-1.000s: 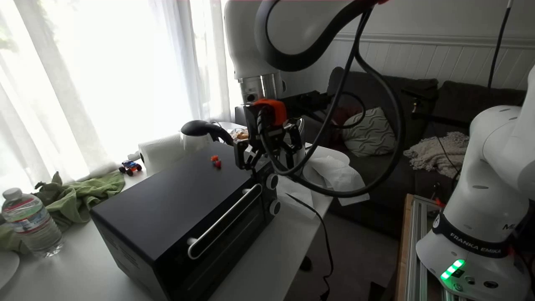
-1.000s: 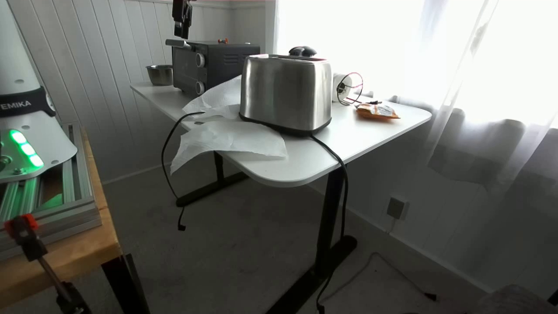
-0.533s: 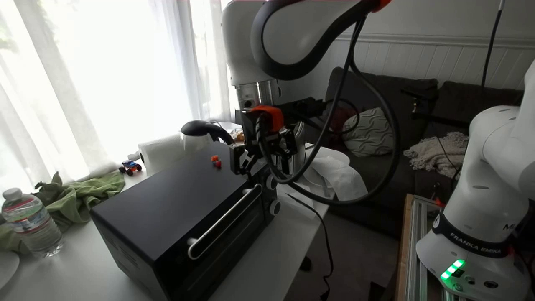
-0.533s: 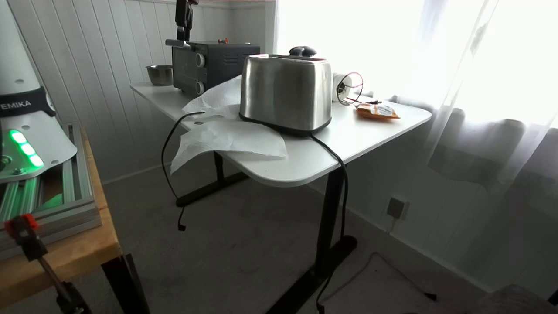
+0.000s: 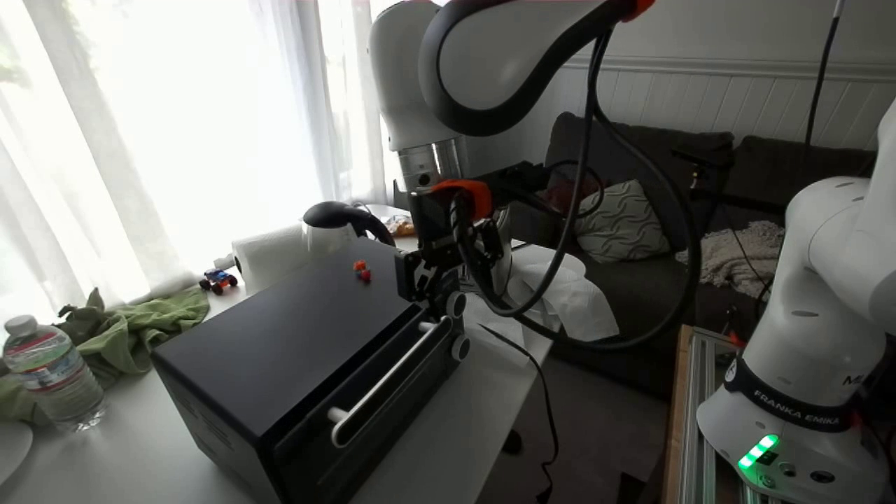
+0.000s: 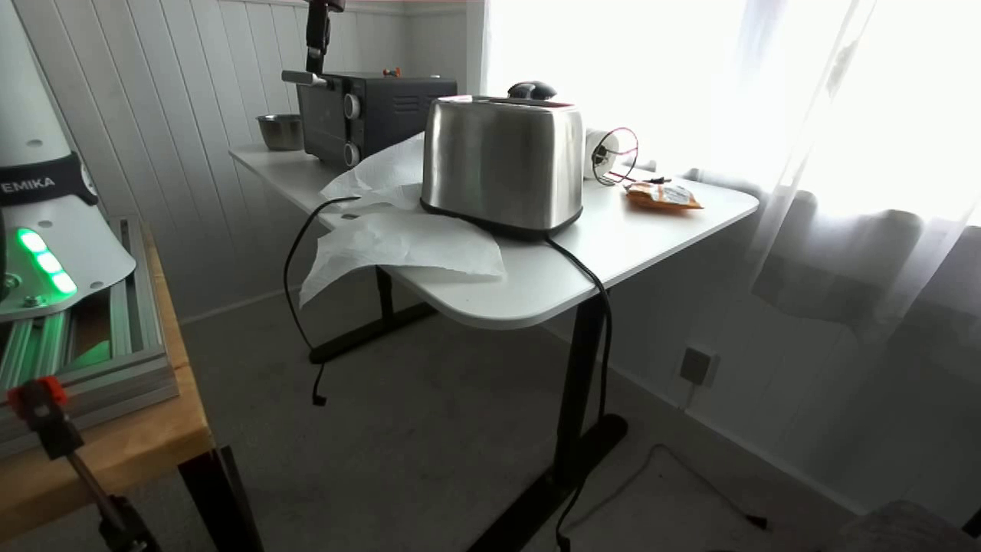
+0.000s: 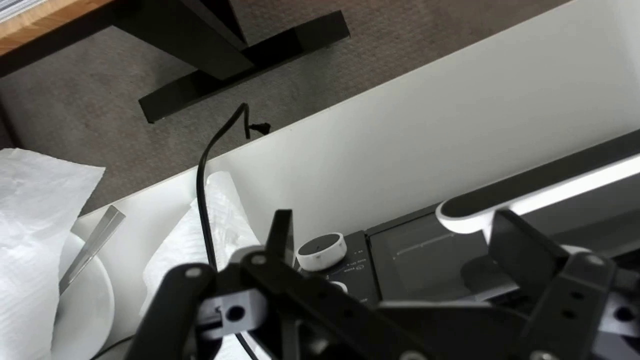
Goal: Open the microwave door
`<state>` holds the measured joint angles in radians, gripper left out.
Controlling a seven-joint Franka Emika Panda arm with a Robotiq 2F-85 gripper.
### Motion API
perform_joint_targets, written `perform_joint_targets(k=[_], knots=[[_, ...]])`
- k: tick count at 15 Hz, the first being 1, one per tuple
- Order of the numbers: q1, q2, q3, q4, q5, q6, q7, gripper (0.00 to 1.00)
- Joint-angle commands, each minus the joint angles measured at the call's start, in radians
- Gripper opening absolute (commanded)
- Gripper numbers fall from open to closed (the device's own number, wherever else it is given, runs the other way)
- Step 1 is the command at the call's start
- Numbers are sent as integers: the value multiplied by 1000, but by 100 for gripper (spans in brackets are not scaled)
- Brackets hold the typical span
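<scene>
The black microwave (image 5: 301, 336) stands on the white table and also shows in an exterior view (image 6: 402, 107). Its door (image 6: 325, 115) is tilted out slightly at the top, with a narrow gap along the upper edge. The silver bar handle (image 5: 392, 380) runs across the door and also shows in the wrist view (image 7: 565, 174). My gripper (image 5: 430, 287) points down at the handle's knob-side end. In the wrist view, its fingers (image 7: 400, 237) are spread wide with nothing between them. One finger overlaps the handle end, on the bar's door side, seemingly touching it; the other is beside the knobs.
White-rimmed knobs (image 7: 321, 251) sit right beside the door. A silver toaster (image 6: 502, 165) and paper sheets (image 6: 406, 244) lie past the microwave's knob side. A small toy (image 5: 361, 271) is on the microwave top. A black cord (image 5: 549, 420) hangs off the table edge.
My gripper has come down behind the handle and then moved outward, away from the microwave's front. The handle and the door's top edge have moved out with it, opening a small gap.
</scene>
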<state>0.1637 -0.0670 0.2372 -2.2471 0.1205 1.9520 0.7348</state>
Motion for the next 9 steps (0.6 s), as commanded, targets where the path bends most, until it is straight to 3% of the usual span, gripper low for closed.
perform_joint_targets(k=[1, 9], knots=[[18, 14, -2, 19, -10, -104, -44, 100], [45, 50, 11, 54, -30, -352, -103, 100]])
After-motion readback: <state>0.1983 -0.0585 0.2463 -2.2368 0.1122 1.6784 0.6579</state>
